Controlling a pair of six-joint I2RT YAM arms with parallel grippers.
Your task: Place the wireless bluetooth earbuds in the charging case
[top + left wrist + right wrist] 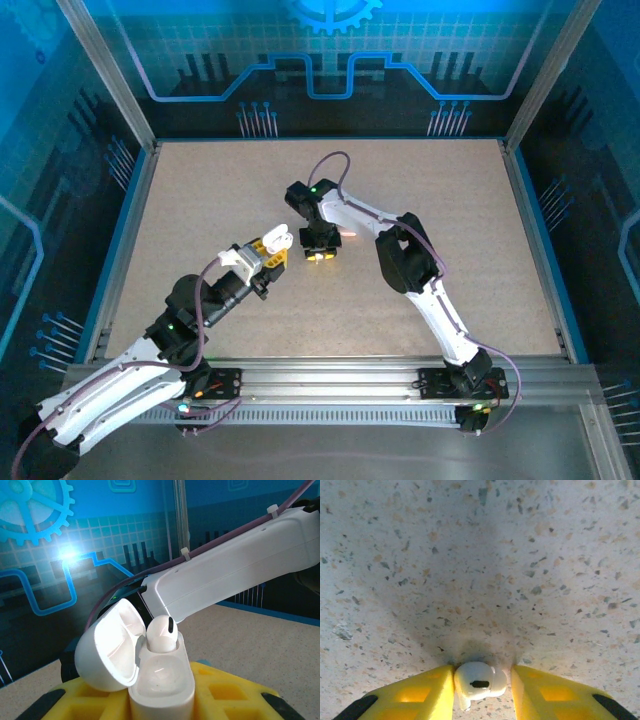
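Near the middle of the table (200, 200), looks about half done: one bud home, one to go. Reaches in across the far side with the right arm (235, 575). Clamps the lower body of the charging case (165, 685) in the left gripper (270, 246), jaws closed on it, clear of the tabletop, with the lid (107, 650) swung open to the left. Carries the seated earbud (161, 632) in the far socket, with the near socket (162, 672) bare. Straddles the second earbud (479, 681) with the right gripper (482, 676), yellow fingers (420, 695) still part open around it, low over the speckled surface; cannot tell whether lifted or touching. Hovers beside the case and well below it, not yet over it. Leaves, by judgement: close on the bud, carry across, line up over the bare socket, press in.

Stands the case with its long axis roughly upright in the left wrist view, mouth up, hinge side left. Sets the seated earbud head-up, stem hidden inside, dark vent turned right. Turns the second earbud's bulb and dark oval vent toward the right wrist camera, with a short stub of stem at lower left. Suggests a long axis slanting down and left across the jaws, though too little stem shows for certainty.
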